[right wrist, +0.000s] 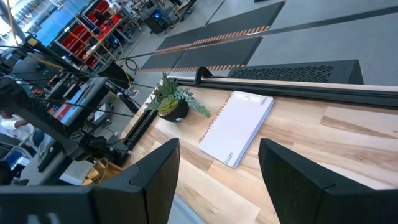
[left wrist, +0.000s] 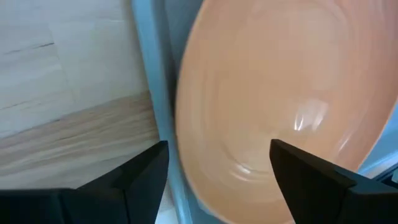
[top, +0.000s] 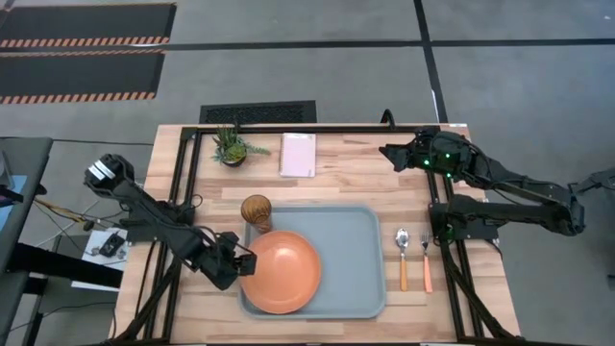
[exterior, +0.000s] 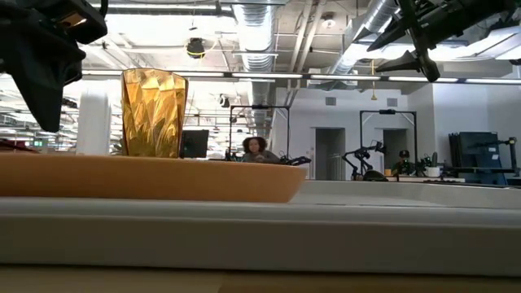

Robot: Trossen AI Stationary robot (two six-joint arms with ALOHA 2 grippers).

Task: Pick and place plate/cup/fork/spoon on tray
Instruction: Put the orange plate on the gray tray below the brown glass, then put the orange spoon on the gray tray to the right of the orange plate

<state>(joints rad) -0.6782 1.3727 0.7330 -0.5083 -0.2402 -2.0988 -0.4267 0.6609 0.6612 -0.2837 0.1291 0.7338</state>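
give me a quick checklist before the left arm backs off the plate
1. Plate lies in the tray: ok, though its edge overlaps the tray's left rim.
2. Left gripper jaws open, off the plate: ok.
3. Cup upright on the tray's corner: ok.
4. Fork and spoon on tray: not ok, both on the table.
5. Right gripper raised, jaws open: ok.
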